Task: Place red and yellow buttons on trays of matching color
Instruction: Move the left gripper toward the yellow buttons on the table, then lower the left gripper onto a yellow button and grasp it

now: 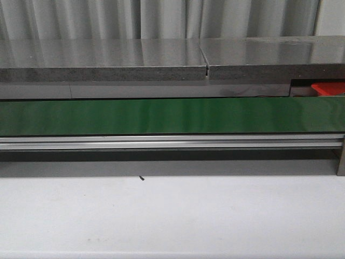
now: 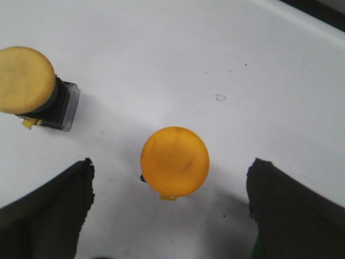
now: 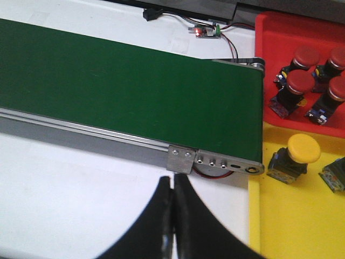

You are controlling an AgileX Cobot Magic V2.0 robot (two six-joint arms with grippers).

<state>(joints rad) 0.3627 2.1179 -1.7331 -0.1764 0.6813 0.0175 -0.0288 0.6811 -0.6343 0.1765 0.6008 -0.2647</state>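
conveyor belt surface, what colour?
Dark green, plain. The conveyor belt shows best in the right wrist view.

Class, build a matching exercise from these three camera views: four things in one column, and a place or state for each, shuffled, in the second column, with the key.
Things
1. left hand
2. right hand
3. red buttons
4. conveyor belt

Places or states
A. lying in the red tray
B. shut, holding nothing
C. green, nothing on it
D. open, fingers either side of an orange-yellow button

Pairs: 1-D, 2-B, 3-A, 4-C
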